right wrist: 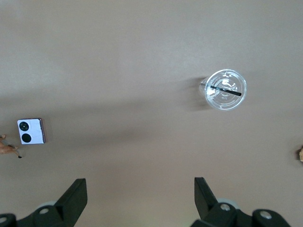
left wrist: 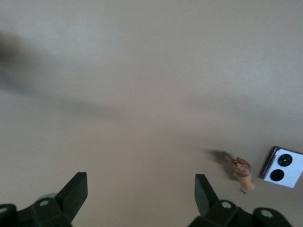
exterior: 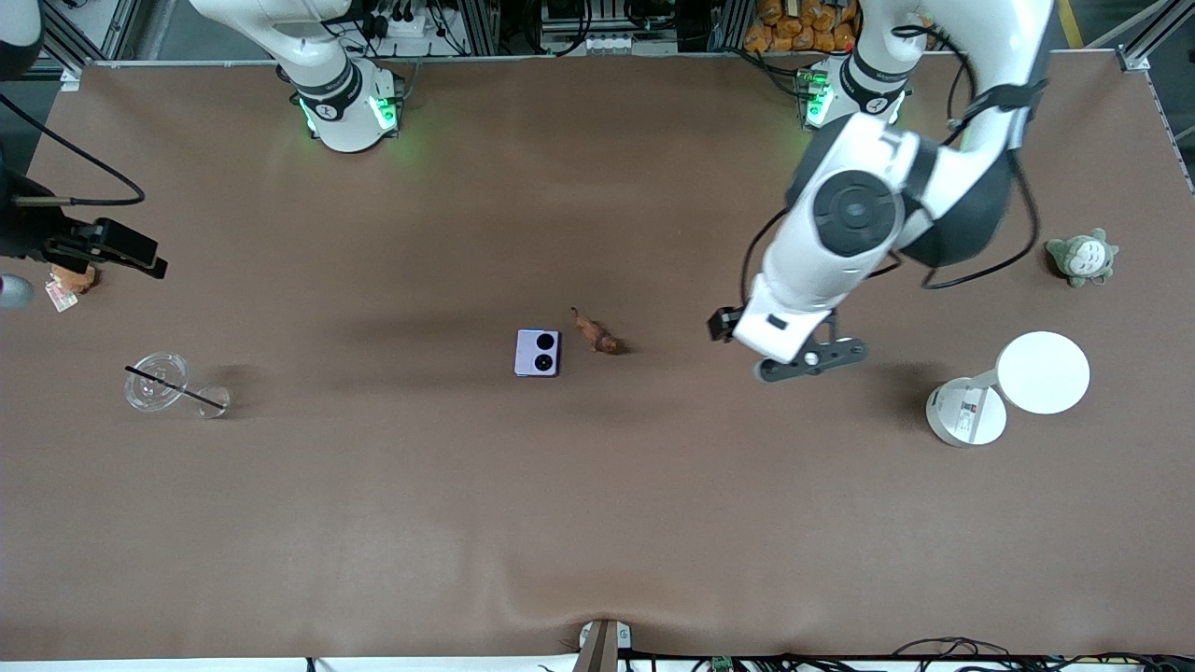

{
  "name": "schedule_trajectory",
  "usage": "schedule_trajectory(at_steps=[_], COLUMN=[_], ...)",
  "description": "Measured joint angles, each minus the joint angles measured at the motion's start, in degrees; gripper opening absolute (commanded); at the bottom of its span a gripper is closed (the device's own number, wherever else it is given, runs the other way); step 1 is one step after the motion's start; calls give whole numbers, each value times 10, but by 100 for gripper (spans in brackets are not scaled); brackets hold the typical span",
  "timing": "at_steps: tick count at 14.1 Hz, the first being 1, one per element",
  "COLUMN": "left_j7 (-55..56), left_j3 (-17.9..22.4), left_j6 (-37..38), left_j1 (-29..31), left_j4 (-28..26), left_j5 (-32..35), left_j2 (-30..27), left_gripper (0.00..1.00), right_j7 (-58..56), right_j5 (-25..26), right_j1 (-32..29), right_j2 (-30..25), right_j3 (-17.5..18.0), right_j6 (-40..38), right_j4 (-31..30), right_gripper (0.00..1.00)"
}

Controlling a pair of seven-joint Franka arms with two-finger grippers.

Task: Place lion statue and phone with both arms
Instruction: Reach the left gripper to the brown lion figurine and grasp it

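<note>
The phone (exterior: 538,353), a pale lavender square with two black camera circles, lies flat near the middle of the table. The lion statue (exterior: 597,334), a tiny orange-brown figurine, stands just beside it toward the left arm's end. My left gripper (exterior: 810,362) hovers open and empty over bare table, between the lion statue and the white lamp. In the left wrist view the lion statue (left wrist: 242,172) and phone (left wrist: 283,167) sit off to one side of the left gripper (left wrist: 140,191). My right gripper (exterior: 140,254) is open and empty over the right arm's end of the table; the right wrist view shows the right gripper (right wrist: 140,194) and the phone (right wrist: 31,131).
A clear plastic cup with a black straw (exterior: 157,380) stands at the right arm's end. A brown plush (exterior: 73,278) lies under the right arm. At the left arm's end stand a white lamp (exterior: 1008,387) and a grey-green plush (exterior: 1081,258).
</note>
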State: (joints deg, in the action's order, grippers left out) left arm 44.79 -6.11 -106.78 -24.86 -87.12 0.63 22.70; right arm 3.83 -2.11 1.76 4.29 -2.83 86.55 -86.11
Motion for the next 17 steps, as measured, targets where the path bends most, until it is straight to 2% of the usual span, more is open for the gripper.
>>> schedule_trajectory(at_steps=[6,10,13,17], left_j7=[191,334,393,423], left_j3=[0,3,3,6], left_j6=[-99,-113,-115,-151], left_j1=[-75,-115,-137,-161], left_j4=[2,41,75,84], left_j5=[0,0,0,0], left_j2=[77,126,160,196], left_gripper=[100,100,100,100], right_j7=[0,0,20,59], right_j5=[-5,-12,-16,-16], right_j1=[3,4,5,23], right_j2=[5,12,20,36], right_j3=[0,0,0,1], right_j6=[8,19,27,44], right_j4=[0,0,0,0], right_gripper=[100,100,100,100])
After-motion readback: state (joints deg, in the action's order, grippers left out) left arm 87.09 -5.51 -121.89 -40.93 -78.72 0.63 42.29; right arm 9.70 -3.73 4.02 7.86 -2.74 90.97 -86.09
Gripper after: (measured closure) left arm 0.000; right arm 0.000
